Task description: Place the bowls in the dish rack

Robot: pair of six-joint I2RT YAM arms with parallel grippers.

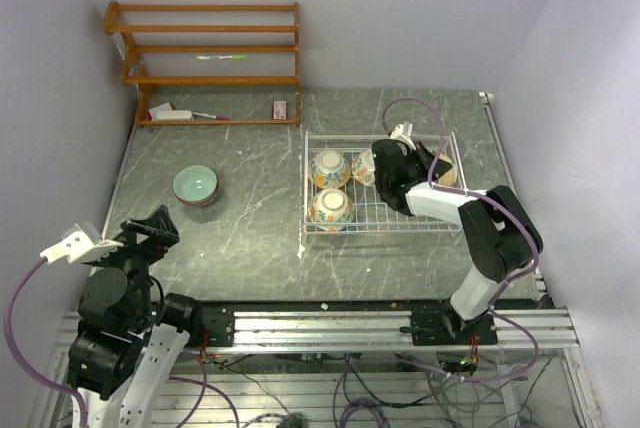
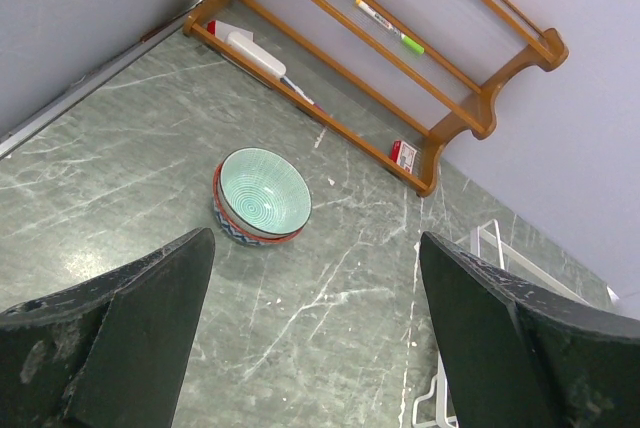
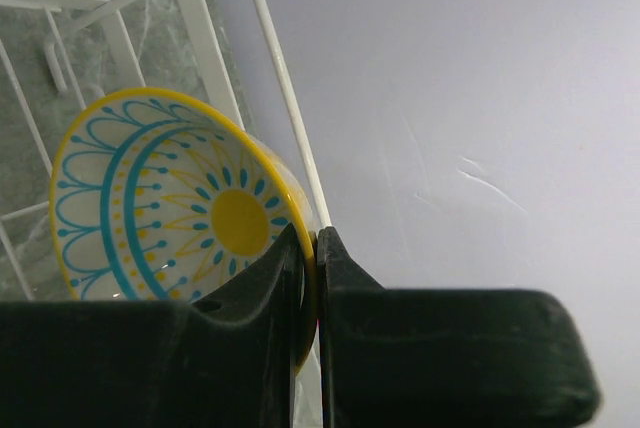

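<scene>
No legible text or labels anywhere

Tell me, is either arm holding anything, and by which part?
The right gripper pinches a patterned bowl by its rim. The left gripper is open and holds nothing.

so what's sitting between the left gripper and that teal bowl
Nothing. The left wrist view shows only bare marbled tabletop between the open left gripper and the teal bowl; the top view agrees.
</scene>
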